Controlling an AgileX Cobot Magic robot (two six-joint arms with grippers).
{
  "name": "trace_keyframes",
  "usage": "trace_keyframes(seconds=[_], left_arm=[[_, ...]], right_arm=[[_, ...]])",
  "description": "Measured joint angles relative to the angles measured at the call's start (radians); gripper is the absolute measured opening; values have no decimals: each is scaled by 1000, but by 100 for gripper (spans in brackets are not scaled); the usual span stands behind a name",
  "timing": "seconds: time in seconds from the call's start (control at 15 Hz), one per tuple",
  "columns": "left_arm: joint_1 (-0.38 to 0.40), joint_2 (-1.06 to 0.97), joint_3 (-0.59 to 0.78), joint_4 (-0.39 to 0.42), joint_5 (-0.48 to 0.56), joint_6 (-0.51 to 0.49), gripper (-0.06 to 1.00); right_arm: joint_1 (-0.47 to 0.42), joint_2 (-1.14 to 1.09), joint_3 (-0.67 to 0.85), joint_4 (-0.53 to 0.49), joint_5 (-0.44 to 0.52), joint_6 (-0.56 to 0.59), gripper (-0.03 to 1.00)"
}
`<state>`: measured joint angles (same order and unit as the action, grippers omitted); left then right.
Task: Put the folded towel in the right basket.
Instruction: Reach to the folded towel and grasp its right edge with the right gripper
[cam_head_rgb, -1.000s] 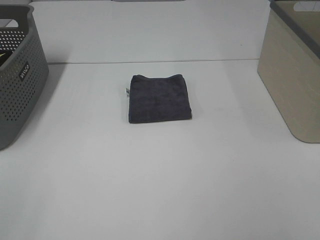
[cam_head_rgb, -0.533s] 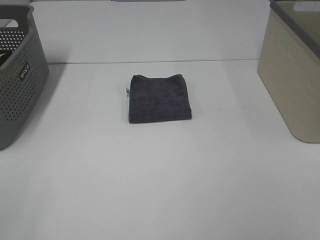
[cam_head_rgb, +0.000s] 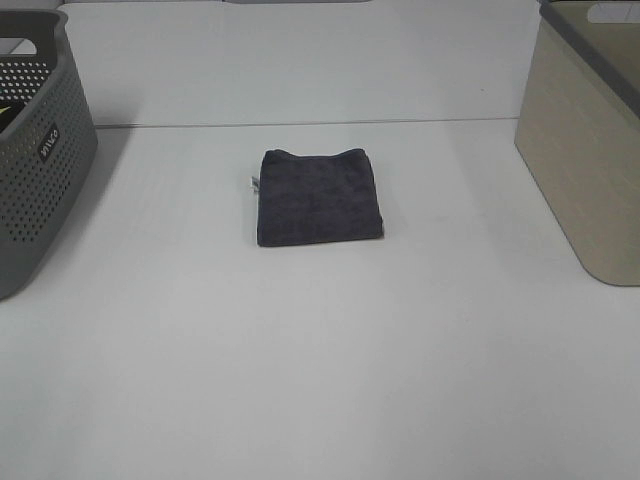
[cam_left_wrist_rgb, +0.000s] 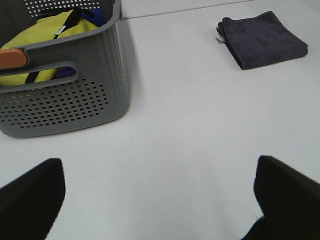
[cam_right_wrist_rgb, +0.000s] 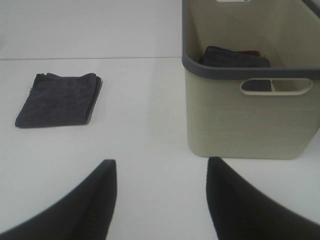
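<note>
Nothing had shifted since a second earlier: in the exterior high view the folded towel (cam_head_rgb: 320, 198) lay just where it had been, flat on the white table (cam_head_rgb: 320, 380), about midway between the two baskets and well apart from both. The grey perforated basket (cam_head_rgb: 40, 150) stood at the left edge and the beige right basket (cam_head_rgb: 585, 150) at the right edge. Neither arm showed in this view.

In the left wrist view the left gripper (cam_left_wrist_rgb: 159, 200) hung above bare table with its two dark fingers spread wide and nothing between them. The grey basket stood near, holding a yellow cloth (cam_left_wrist_rgb: 50, 35), and the towel lay farther off, beyond it.

In the right wrist view the right gripper (cam_right_wrist_rgb: 162, 200) was likewise parted and empty. The towel lay ahead on one side and the right basket stood on the other, with a dark folded cloth (cam_right_wrist_rgb: 232, 56) already inside it.
</note>
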<state>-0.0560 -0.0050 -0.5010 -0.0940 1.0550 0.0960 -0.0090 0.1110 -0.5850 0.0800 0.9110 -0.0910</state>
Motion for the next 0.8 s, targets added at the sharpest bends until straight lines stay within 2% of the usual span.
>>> trace_keyframes(seconds=[0.27, 0.53, 0.6, 0.8], left_arm=[[0, 0, 0, 0, 0, 0, 98], [0, 0, 0, 0, 0, 0, 98], [0, 0, 0, 0, 0, 0, 98], [0, 0, 0, 0, 0, 0, 98]], right_arm=[[0, 302, -87, 11, -134, -8, 53], [0, 620, -219, 36, -154, -17, 61], [0, 779, -327, 72, -157, -36, 62], [0, 1033, -512, 161, -137, -117, 63]])
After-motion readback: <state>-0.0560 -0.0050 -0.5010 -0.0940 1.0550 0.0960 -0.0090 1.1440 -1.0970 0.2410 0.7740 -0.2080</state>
